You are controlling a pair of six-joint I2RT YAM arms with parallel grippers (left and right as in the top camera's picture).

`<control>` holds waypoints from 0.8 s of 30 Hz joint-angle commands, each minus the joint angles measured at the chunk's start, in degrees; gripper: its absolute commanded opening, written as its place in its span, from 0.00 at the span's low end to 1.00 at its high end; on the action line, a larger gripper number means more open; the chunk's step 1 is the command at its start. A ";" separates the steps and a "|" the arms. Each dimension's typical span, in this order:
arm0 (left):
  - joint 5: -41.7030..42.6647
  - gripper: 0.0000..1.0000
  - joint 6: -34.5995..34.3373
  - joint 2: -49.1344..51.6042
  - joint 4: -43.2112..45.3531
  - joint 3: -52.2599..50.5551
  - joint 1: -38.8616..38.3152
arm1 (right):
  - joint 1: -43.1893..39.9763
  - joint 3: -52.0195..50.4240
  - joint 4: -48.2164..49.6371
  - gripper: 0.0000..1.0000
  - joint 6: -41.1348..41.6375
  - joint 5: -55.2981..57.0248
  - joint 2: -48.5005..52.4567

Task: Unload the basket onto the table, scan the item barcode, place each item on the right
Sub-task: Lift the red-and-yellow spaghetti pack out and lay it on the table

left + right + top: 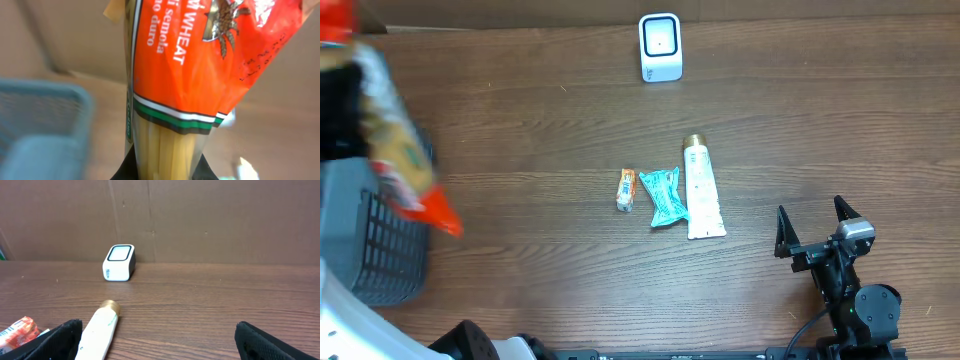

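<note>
Pinching the clear middle of the spaghetti packet [200, 65] are left jaws; right jaws gape.

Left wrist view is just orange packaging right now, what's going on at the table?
The left gripper is shut on a pack of spaghetti, holding it raised at the table's left side near the grey basket. The right gripper sits open and empty at the near right. The white scanner stands at the far edge; a white tube, a teal packet and a small orange packet lie mid-table.
</note>
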 commanded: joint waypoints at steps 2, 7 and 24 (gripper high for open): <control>-2.27 0.04 -1.68 3.04 -4.00 -1.95 -9.70 | 0.24 -0.61 0.22 1.00 0.17 0.33 -0.55; -10.84 0.04 -1.77 7.39 -2.86 -12.41 -19.54 | 0.24 -0.61 0.22 1.00 0.17 0.35 -0.55; -17.05 0.04 -22.08 12.52 43.19 -65.64 -39.71 | 0.22 -0.61 0.22 1.00 0.15 0.35 -0.55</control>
